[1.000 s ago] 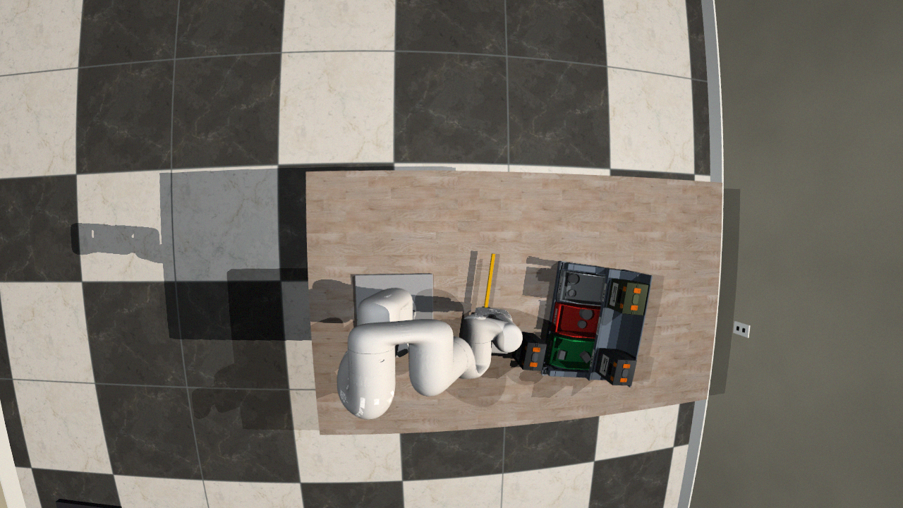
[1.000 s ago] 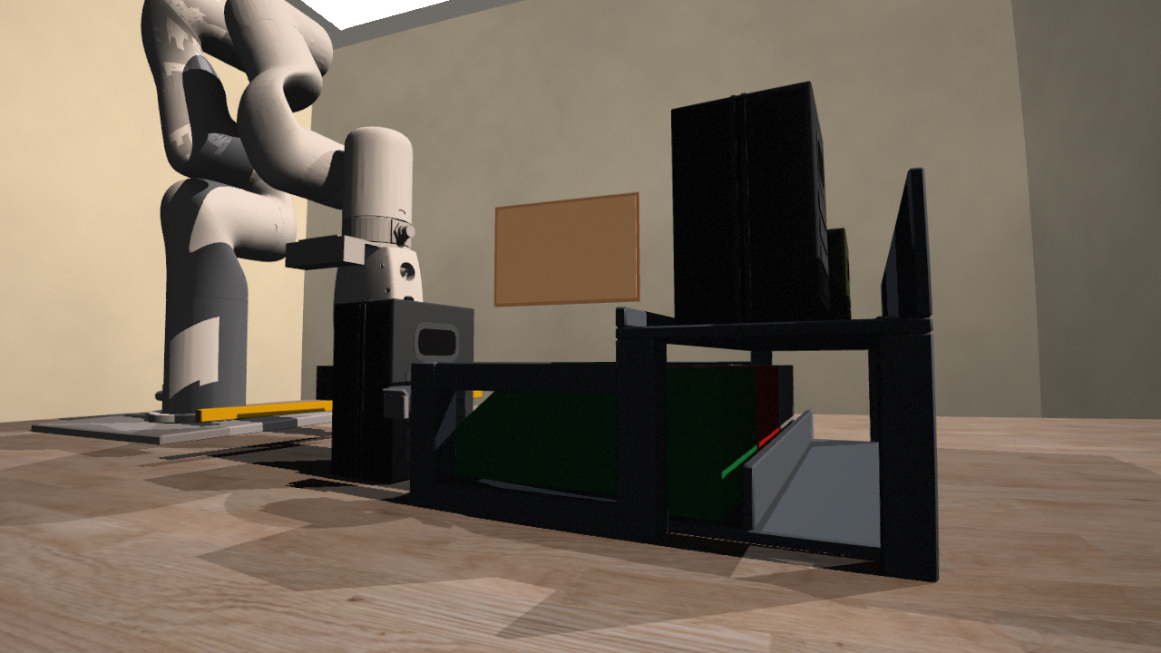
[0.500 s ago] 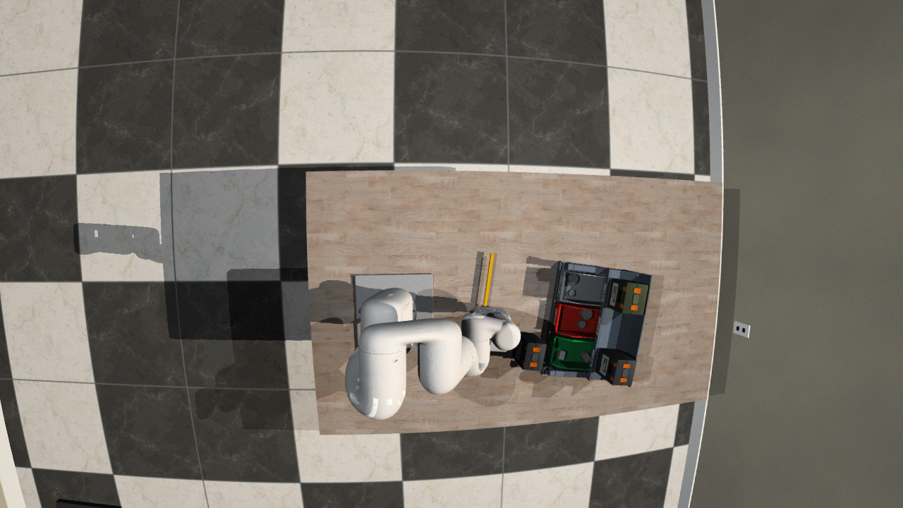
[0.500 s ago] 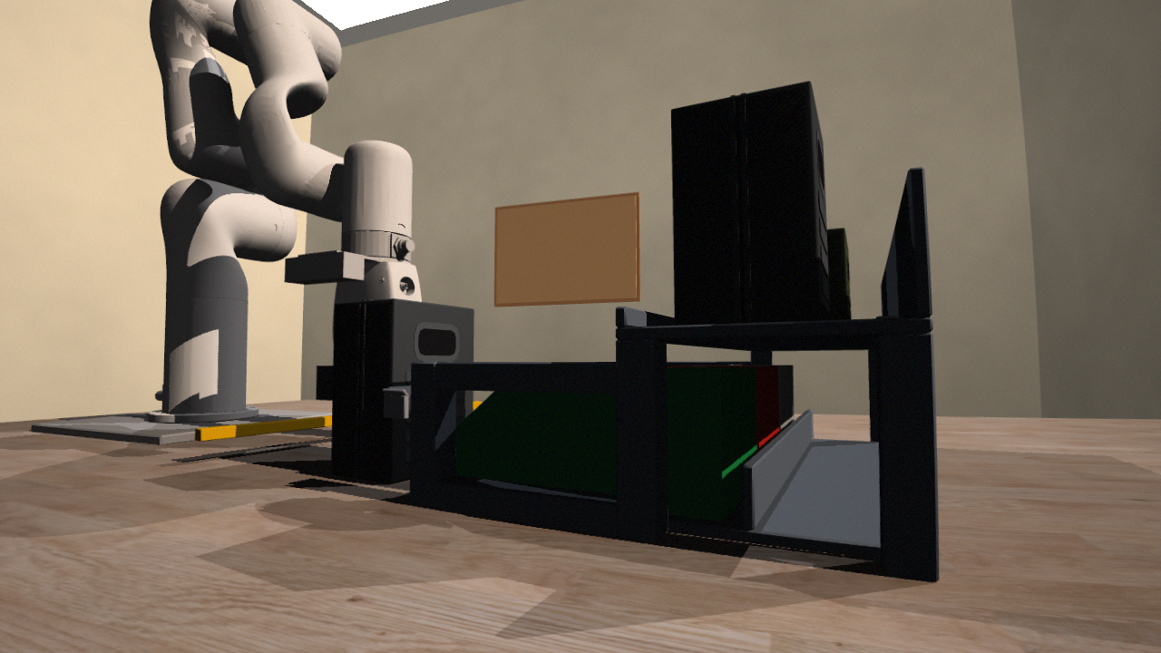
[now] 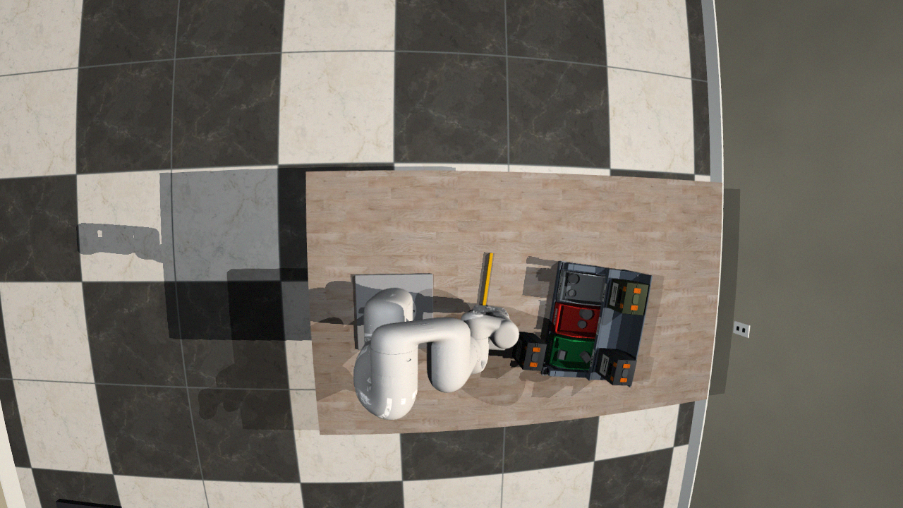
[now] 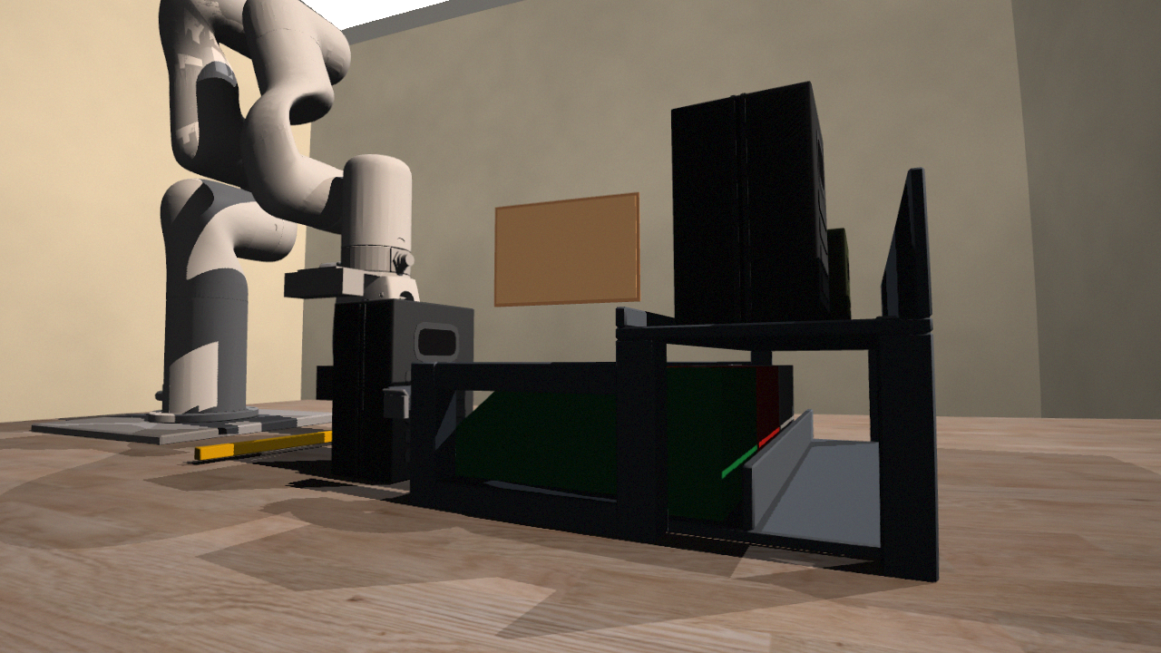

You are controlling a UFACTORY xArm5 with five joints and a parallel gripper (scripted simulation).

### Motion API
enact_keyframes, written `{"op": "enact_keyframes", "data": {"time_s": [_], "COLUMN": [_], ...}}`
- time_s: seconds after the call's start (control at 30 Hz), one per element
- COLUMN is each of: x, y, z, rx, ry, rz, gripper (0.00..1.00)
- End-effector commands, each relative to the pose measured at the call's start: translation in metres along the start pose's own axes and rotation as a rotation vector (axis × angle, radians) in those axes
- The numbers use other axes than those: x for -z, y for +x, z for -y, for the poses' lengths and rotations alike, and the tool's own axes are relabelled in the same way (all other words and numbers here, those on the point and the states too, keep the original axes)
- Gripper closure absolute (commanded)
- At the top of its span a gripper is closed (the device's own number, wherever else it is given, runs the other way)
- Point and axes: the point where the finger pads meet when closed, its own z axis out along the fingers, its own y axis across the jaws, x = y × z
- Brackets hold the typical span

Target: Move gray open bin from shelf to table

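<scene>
The gray open bin (image 5: pixel 583 287) sits in the far slot of the dark shelf (image 5: pixel 599 322), with round parts in it. A red bin (image 5: pixel 578 320) and a green bin (image 5: pixel 568 353) stand beside it in the same row; the green bin also shows in the side view (image 6: pixel 568 443). My gripper (image 5: pixel 486 309) is left of the shelf, apart from the bins, and is shut on one end of a thin yellow bar (image 5: pixel 486 278). The bar lies low over the table (image 6: pixel 259 438). In the side view a dark box hides my fingers.
A dark box with orange marks (image 5: pixel 532 355) (image 6: pixel 397 381) stands on the table against the shelf's near-left corner. Two more such boxes (image 5: pixel 633 296) (image 5: pixel 615 366) sit on the shelf's upper level. My arm's base plate (image 5: pixel 391 303) is at the table's left.
</scene>
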Motion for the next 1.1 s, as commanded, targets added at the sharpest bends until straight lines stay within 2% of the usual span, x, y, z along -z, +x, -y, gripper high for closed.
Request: {"op": "enact_keyframes", "data": {"time_s": [0.0,1.0,1.03,1.07], "x": [-0.0014,-0.0014,-0.0014,-0.0014], "y": [-0.0001,-0.0001,-0.0001,-0.0001], "z": [0.0011,0.0011,0.0011,0.0011], "rx": [0.000,0.000,0.000,0.000], "ry": [0.004,0.004,0.003,0.003], "rz": [-0.013,-0.013,0.000,0.000], "gripper": [1.00,1.00,0.00,0.00]}}
